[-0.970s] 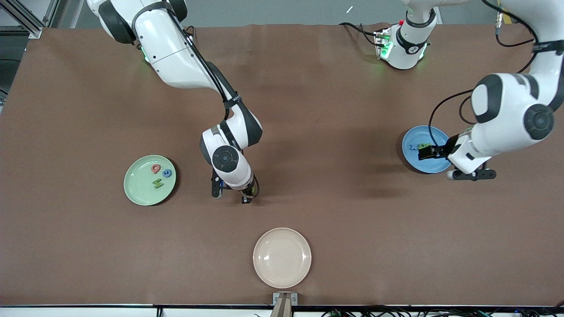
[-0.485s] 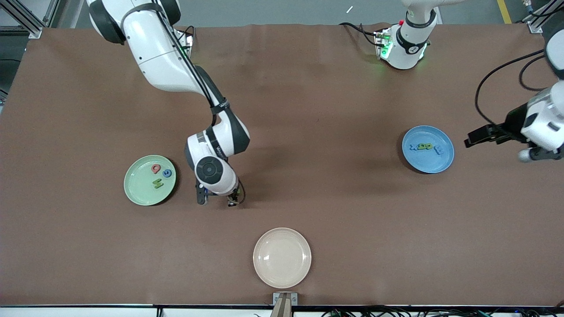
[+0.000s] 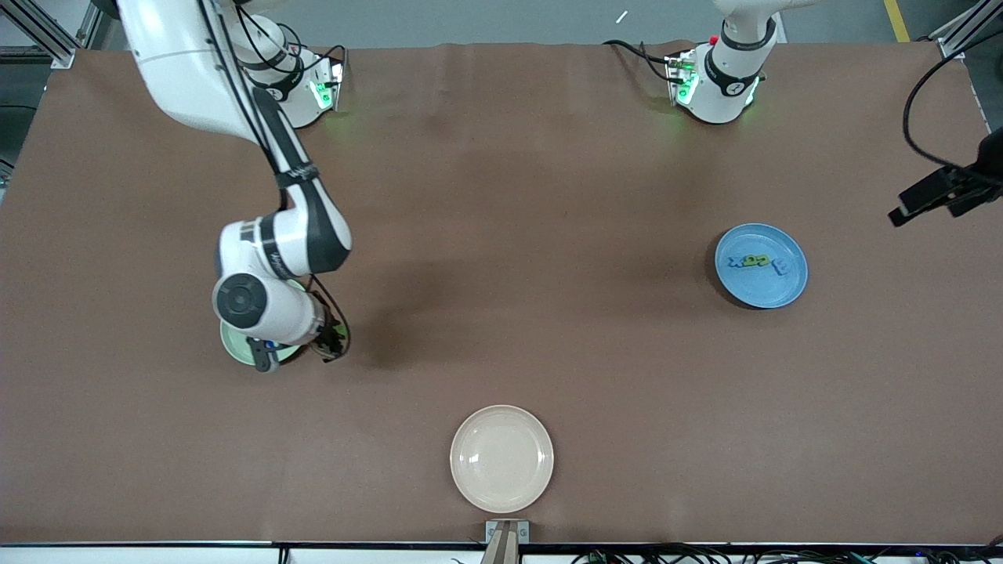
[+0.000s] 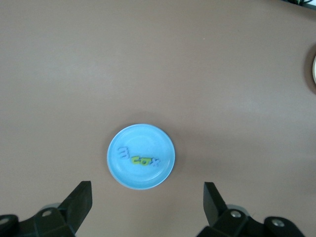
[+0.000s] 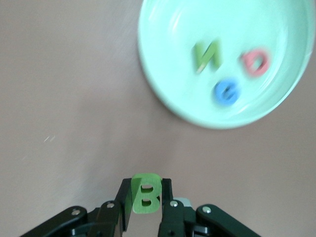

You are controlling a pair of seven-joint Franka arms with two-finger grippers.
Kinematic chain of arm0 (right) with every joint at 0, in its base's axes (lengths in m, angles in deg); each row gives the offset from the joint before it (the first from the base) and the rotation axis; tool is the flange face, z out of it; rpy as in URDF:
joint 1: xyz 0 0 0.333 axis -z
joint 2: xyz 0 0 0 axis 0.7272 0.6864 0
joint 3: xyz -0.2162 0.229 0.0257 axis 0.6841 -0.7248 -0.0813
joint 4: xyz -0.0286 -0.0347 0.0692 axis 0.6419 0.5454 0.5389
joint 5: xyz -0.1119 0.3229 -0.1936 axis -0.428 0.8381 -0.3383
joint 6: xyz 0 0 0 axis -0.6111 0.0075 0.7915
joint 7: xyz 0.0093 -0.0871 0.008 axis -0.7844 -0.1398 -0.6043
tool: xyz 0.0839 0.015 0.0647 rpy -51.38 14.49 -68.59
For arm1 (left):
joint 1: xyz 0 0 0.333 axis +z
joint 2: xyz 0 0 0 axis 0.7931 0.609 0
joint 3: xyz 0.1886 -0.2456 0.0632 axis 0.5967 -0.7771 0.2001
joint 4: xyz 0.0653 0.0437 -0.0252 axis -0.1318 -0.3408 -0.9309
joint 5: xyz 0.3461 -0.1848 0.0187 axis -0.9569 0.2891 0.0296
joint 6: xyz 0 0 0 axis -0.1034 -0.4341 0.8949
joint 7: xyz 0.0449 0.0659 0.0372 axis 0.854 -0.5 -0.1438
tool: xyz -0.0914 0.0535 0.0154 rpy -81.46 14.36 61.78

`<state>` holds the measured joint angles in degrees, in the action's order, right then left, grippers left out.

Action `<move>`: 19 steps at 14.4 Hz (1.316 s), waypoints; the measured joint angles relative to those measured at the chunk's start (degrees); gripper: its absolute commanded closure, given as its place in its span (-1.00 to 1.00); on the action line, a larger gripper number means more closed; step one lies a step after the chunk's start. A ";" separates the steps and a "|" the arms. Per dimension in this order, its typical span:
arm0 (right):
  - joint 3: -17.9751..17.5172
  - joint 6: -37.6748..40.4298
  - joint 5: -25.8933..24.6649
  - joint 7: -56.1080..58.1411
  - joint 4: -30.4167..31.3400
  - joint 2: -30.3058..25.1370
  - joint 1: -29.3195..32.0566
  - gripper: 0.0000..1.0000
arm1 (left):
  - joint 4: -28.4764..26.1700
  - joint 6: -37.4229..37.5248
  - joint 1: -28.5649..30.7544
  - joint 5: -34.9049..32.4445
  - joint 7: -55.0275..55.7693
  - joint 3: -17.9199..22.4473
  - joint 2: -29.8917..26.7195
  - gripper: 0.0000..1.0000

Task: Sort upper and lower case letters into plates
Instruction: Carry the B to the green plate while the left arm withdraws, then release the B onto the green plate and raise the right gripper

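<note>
Right gripper [image 5: 144, 200] pinches small flat green letter B [image 5: 145, 192] by the pale green round plate [image 5: 163, 94], presumably for dropping; left gripper [image 4: 148, 202] draws back, spread.

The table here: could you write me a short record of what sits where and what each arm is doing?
pale green round plate: toward the right arm's end; holds three small letters
blue round plate: toward the left arm's end; holds several small letters
cream round plate: nearest the front camera
right end effector: shut on a green letter B, beside the green plate's rim
left end effector: open, holding nothing, moving away
</note>
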<state>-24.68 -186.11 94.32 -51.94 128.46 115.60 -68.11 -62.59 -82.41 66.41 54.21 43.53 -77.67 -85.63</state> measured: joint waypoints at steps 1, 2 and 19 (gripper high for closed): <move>0.25 -0.47 -1.47 2.23 2.68 -1.74 1.20 1.00 | 0.02 0.83 0.68 0.00 -0.25 0.11 -1.39 -0.99; 0.44 -1.92 -2.73 4.21 5.33 -3.03 2.53 1.00 | 0.06 1.16 1.01 0.00 -0.30 0.15 -2.62 -0.99; 0.61 -25.09 -3.66 21.33 23.73 -5.48 13.20 0.98 | 5.57 1.04 -16.38 0.01 0.19 14.10 -0.01 -0.99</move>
<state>-24.07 -211.20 90.67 -30.60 152.19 110.12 -54.91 -57.02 -81.38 50.03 54.22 43.72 -63.57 -85.65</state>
